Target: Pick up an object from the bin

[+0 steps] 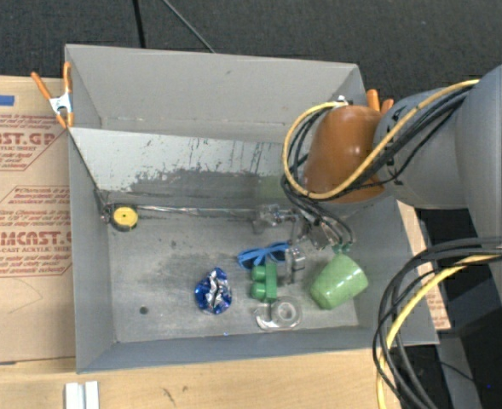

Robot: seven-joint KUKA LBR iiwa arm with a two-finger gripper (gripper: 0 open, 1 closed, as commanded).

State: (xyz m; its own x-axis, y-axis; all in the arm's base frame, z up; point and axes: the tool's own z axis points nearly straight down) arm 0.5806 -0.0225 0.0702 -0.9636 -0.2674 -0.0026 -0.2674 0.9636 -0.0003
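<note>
My gripper (304, 239) reaches down under the arm's orange cover into the right half of the bin. Its metal tip is right beside a thin blue plastic piece (262, 255) on the bin floor. A small dark-green block (265, 282) stands just below that blue piece. A light-green cup (337, 282) lies on its side to the right of the gripper's tip, close to the bin's right wall. I see nothing held in the gripper.
A clear round thing (279, 315) lies near the front wall below the green block. A crumpled blue and white wrapper (213, 292) sits left of it. A yellow disc (124, 218) rests far left by the back slope. The arm and cables cover the bin's right side.
</note>
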